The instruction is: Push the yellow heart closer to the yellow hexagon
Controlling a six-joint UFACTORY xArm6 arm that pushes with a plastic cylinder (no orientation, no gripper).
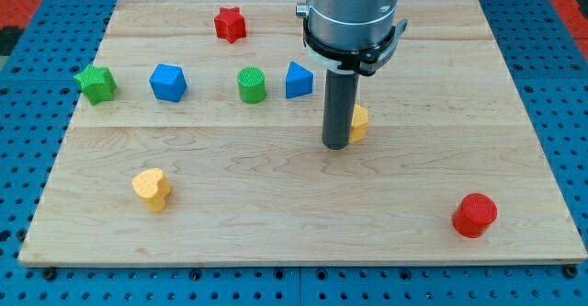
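Observation:
The yellow heart (152, 188) lies at the lower left of the wooden board (303, 223). The yellow hexagon (359, 122) sits near the middle of the board, partly hidden behind my rod. My tip (335, 146) rests on the board right beside the hexagon, on its left, touching or nearly touching it. The heart is far to the left of my tip and a little lower in the view.
A red star (230, 24) is at the top. A green star (96, 84), a blue cube-like block (168, 82), a green cylinder (252, 85) and a blue triangular block (298, 81) form a row. A red cylinder (474, 215) is at the lower right.

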